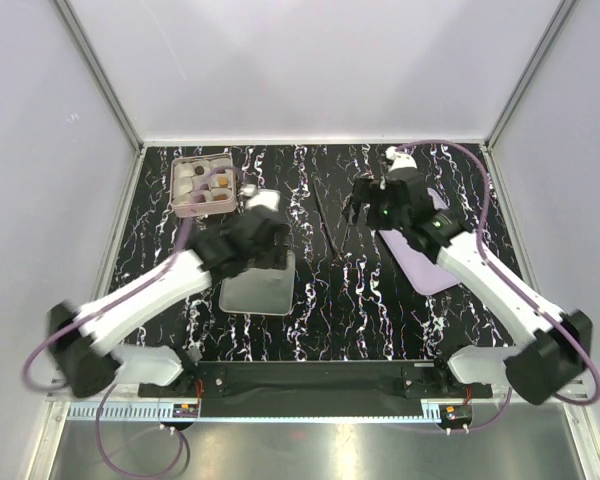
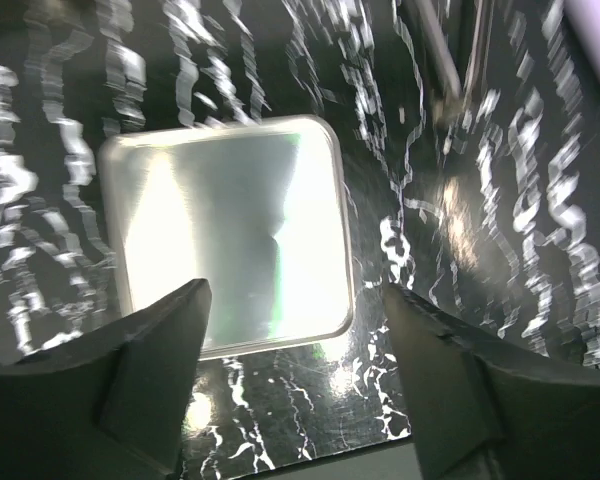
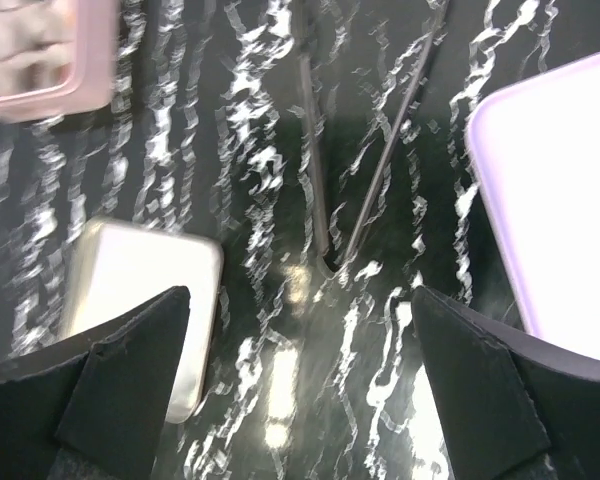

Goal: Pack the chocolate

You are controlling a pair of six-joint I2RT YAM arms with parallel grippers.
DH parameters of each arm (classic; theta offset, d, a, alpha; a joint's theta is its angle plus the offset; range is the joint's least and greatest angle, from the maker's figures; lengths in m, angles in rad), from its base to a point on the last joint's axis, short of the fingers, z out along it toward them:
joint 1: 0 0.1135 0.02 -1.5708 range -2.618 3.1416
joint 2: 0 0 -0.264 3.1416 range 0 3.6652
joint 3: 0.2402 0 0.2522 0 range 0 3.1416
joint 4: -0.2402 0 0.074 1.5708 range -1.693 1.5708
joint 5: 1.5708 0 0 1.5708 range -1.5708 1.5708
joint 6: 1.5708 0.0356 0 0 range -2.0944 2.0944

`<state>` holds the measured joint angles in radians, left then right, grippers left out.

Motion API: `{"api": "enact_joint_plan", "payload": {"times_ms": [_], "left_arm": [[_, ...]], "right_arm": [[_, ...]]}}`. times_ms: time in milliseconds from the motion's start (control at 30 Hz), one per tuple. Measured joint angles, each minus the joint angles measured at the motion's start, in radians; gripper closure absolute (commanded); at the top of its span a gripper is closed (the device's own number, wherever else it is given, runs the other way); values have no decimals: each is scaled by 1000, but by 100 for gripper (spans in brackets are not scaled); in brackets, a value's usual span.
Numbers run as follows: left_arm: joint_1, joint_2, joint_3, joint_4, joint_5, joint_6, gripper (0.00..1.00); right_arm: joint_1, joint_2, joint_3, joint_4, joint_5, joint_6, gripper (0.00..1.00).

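Top view: I see small dark-brown and tan chocolate lumps (image 1: 220,181) among white paper cups (image 1: 186,173) in the pink square box (image 1: 176,205), far left of the table.
Left wrist: left gripper (image 2: 295,370) fingers are spread and empty, with the shiny square metal tray (image 2: 230,235) below.
Right wrist: right gripper (image 3: 300,380) is spread and empty, near the thin black sticks (image 3: 313,160).

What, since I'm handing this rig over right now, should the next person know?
Left gripper: open, empty, above the silver tin.
Right gripper: open, empty, above the black sticks.
Chocolate: in paper cups inside the pink box, far left of the table.
Done: no loose pieces show on the table.
Left: the box is uncovered; the silver tin, possibly its lid, lies under the left arm. Closing likely remains.
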<state>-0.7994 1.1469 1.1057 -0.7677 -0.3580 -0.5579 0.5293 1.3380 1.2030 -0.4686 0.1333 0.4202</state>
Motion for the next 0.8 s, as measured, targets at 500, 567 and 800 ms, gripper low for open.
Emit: {"api": "enact_joint_plan", "payload": {"times_ms": [500, 567, 800], "left_arm": [[-90, 563, 106, 98, 31, 0, 49], [-90, 588, 106, 116, 37, -1, 50], [-90, 676, 106, 154, 61, -18, 60]], "right_arm": [[0, -377, -185, 9, -45, 60, 0], [0, -401, -185, 10, -45, 65, 0], [0, -410, -203, 14, -39, 77, 0]]}}
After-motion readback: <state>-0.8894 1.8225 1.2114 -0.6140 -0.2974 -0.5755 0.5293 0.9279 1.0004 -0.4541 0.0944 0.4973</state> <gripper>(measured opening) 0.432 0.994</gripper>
